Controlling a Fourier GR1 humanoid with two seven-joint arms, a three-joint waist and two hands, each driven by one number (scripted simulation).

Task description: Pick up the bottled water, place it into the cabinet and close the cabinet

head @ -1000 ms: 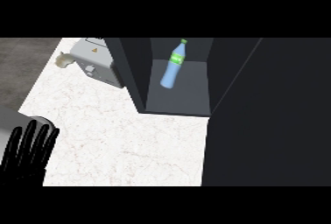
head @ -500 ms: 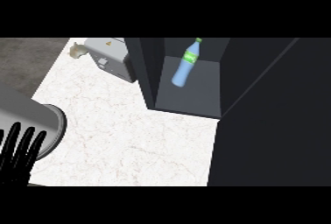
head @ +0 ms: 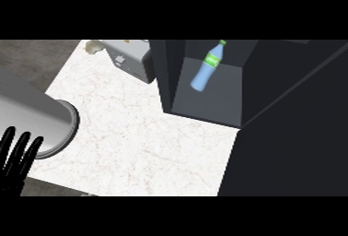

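One hand [head: 17, 159] visible for us, our left, fingers straight, resting low-left; bottled water [head: 207, 69] stands tilted inside the open cabinet [head: 204, 108].

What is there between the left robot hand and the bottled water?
In the head view, a large grey cylinder, white counter and the cabinet's dark side wall separate the left robot hand from the bottled water.

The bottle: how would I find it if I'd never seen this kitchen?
Find the dark cabinet right of the white counter. Inside its open compartment stands the bottle, tilted. It is the only blue thing, with a green label and cap.
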